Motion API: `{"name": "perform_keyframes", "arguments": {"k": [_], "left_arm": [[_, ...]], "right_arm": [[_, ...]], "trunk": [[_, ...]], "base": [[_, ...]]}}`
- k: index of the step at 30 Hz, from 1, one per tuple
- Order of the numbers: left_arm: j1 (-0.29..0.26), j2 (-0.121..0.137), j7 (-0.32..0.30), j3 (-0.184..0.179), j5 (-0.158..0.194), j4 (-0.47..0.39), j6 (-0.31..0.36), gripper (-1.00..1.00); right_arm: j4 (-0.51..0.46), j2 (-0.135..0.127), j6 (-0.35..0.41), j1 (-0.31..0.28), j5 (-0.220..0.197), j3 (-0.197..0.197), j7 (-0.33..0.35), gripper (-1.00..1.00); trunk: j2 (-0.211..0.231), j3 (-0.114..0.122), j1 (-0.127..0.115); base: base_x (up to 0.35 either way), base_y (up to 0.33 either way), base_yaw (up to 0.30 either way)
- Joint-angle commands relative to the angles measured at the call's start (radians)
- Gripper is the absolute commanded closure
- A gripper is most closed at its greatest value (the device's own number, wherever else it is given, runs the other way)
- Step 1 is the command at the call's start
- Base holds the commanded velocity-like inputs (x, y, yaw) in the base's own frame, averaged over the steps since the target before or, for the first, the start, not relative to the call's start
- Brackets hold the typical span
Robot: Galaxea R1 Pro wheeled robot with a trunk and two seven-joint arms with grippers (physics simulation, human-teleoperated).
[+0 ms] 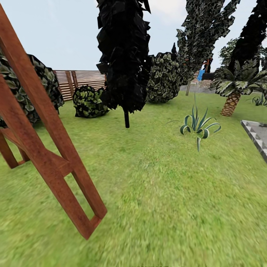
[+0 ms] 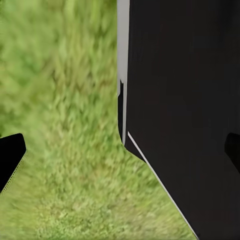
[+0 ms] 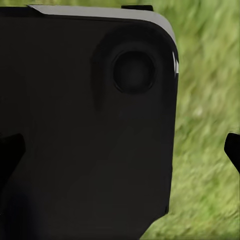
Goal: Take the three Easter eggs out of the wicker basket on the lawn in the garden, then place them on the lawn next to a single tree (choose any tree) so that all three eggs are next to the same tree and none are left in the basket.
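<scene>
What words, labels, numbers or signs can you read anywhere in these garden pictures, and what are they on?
None: no view carries readable text.
The reddish-brown wooden swing frame is bare.
The brown slatted wooden fence is bare too.
The small blue and red shape far behind the trees is too small and blurred to tell if it bears lettering.
The black robot body panel above the green grass lawn shows no marking.

The wooden swing frame is running off the head view's left and top edges. Near grass on the lawn is smearing into blur. In both wrist views a black robot panel is hiding much ground, and each hand's fingertips are cut off by the edges.
</scene>
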Motion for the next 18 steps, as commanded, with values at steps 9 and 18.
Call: {"name": "perform_keyframes", "arguments": {"k": [9, 18], "left_arm": [[0.0, 0.0, 0.001, 0.0, 0.0, 0.0, 0.0, -1.0], [0.0, 0.0, 0.001, 0.0, 0.0, 0.0, 0.0, -1.0]], "right_arm": [[0.004, 0.002, -0.004, -0.001, -0.001, -0.001, 0.0, -1.0], [0.005, 0.0, -0.004, -0.001, -0.003, -0.001, 0.0, -1.0]], "trunk": [[0.0, -0.007, 0.0], [0.0, -0.013, 0.0]], "base": [[0.0, 0.0, -0.245], [0.0, 0.0, -0.251]]}}
